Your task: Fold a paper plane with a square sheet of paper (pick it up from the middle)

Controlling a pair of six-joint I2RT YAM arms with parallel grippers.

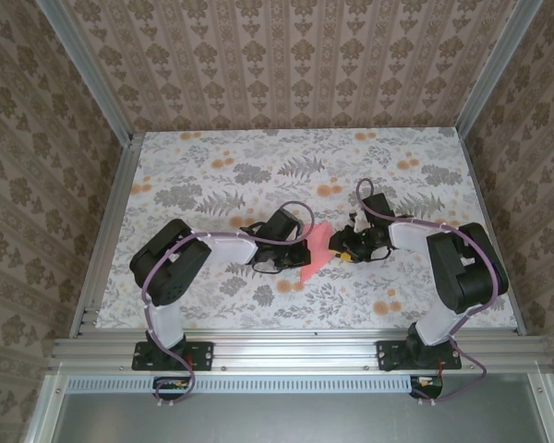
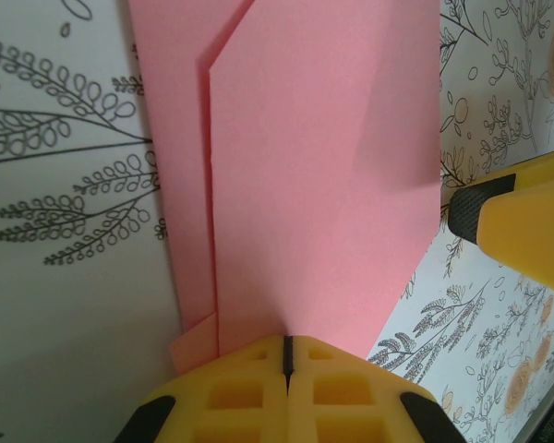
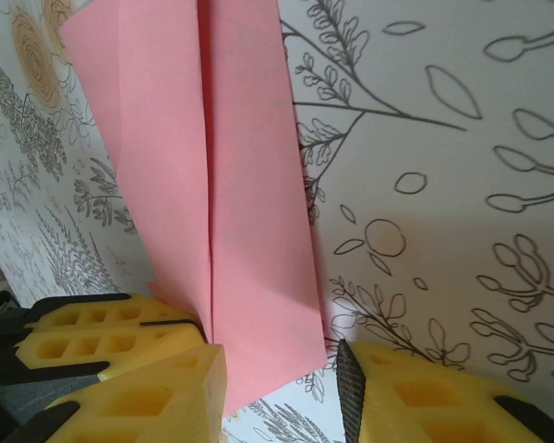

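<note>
- My left gripper [image 2: 286, 362] is clamped tight on an edge of the paper plane [image 2: 323, 166]. Its pink layers come straight out from between the pads.
- My right gripper [image 3: 279, 374] has its jaws apart, straddling a narrow end of the paper close by. I judge nothing is pinched there.
- The paper sits on the table [image 1: 258, 157], midway between the side edges and nearer the near edge.
- I judge I'm mid-fold: flaps meet along a centre crease, with no wings yet.
- The next move calls for the left to anchor while the right turns a long edge over, parallel to the crease.
</note>
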